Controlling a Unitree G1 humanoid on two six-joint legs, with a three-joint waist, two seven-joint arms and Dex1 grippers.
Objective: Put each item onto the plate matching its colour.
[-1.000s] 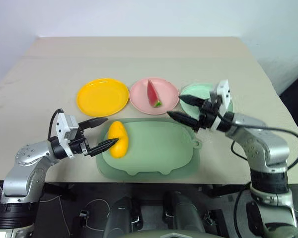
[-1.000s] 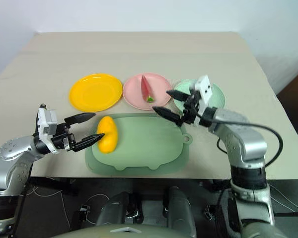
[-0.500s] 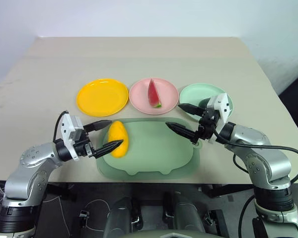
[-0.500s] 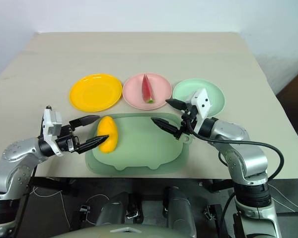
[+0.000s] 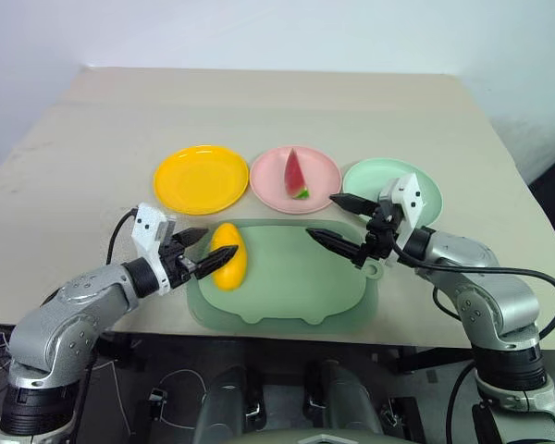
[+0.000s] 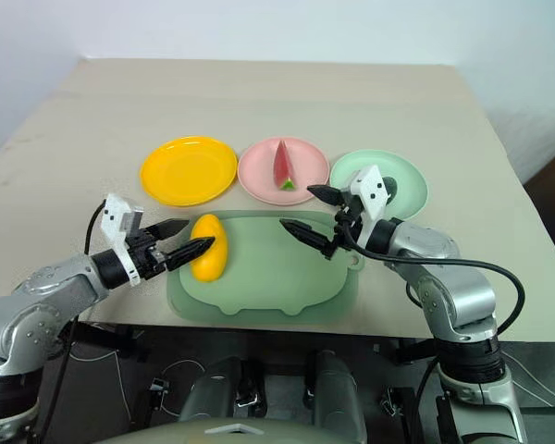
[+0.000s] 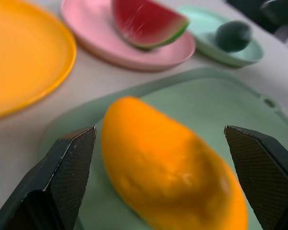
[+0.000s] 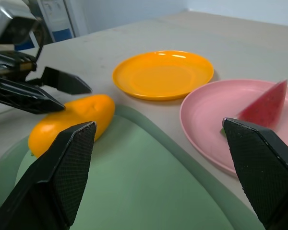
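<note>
A yellow mango (image 5: 228, 268) lies on the left end of the green tray (image 5: 296, 291). My left gripper (image 5: 202, 252) is open just left of the mango. In the left wrist view the mango (image 7: 168, 167) sits straight ahead between the spread fingers, not gripped. The watermelon wedge (image 5: 296, 173) rests on the pink plate (image 5: 270, 176). A dark avocado (image 7: 234, 36) lies on the pale green plate (image 5: 363, 176). The yellow plate (image 5: 201, 178) has nothing on it. My right gripper (image 5: 322, 216) hangs open and empty over the tray's far right edge.
The three plates stand in a row behind the tray, on a beige table (image 5: 259, 102). The tray's small tab (image 5: 377, 270) sticks out on the right, under my right wrist. The table's front edge runs just below the tray.
My left gripper has rolled and closed in on the mango from the left. The right gripper has moved only a little near the pale green plate. The whole view has shifted slightly.
</note>
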